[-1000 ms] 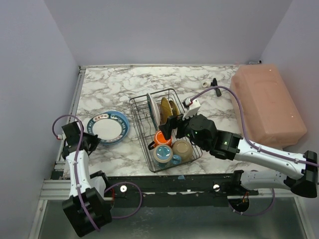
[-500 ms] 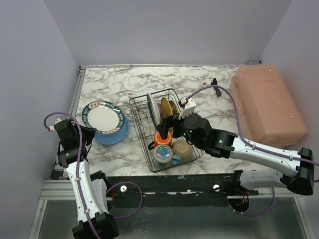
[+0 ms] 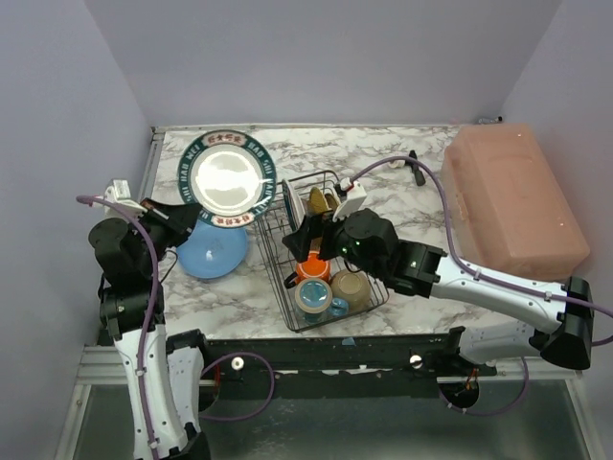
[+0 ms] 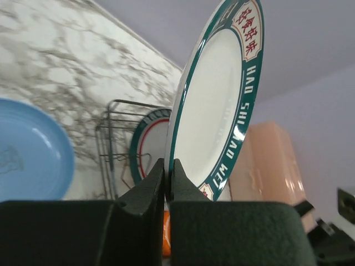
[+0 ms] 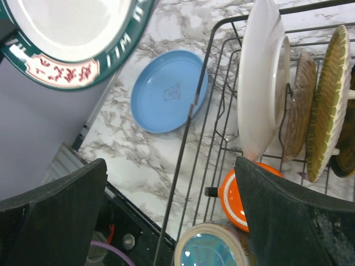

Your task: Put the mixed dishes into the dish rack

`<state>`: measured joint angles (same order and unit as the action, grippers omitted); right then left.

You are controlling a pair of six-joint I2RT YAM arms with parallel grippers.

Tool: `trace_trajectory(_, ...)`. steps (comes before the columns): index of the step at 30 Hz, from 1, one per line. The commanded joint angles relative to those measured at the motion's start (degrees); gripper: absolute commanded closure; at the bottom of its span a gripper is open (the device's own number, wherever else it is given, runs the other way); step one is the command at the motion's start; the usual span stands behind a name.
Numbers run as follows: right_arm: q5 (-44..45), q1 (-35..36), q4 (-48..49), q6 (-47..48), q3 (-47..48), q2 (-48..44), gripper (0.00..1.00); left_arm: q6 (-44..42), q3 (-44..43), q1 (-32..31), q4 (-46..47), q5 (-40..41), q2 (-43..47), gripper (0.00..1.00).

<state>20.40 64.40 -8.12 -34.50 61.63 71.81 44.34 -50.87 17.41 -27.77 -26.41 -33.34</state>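
Lifted off flat blue plate [image 3: 213, 254] since a second ago: green-rimmed white round plate [image 3: 227, 177], now upright, lower rim pinched tight in left gripper [image 4: 166, 166]. Rim bears red Chinese characters; white letters "HAO" legible. Black wire dish rack [image 3: 281, 278] just right of gripper, strip of marble table [image 3: 257, 292] between. Right gripper [image 5: 171, 166] spread wide, empty, over rack's left edge.

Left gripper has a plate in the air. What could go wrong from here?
The left gripper pinches the green-rimmed plate only at its rim, so it could slip or swing. The open right gripper hangs over the dish rack, perhaps in the plate's path. The plate might knock the nearest racked plate.
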Motion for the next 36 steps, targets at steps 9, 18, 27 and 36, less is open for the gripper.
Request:
trace_trajectory(9, 1.59, -1.02, 14.16, -8.3, -5.06, -8.21, 0.04, 5.5, 6.32, -13.31, 23.35, -23.95, 1.6, 1.0)
trace_trajectory(18, -8.03, -0.99, 27.4, -9.46, -10.96, -6.86, 0.99, -4.09, 7.39, -14.43, 12.39, -22.05, 1.53, 0.9)
trace_trajectory(27, -0.65, -0.84, 10.19, -6.55, 1.85, 1.88, 1.0, -18.66, -0.92, -14.42, -17.42, 20.5, 1.25, 0.39)
trace_trajectory(36, 26.63, 5.23, -13.82, 0.35, 23.0, 15.09, 0.99, -17.57, 3.12, -14.54, -19.12, 43.37, 11.81, 0.3)
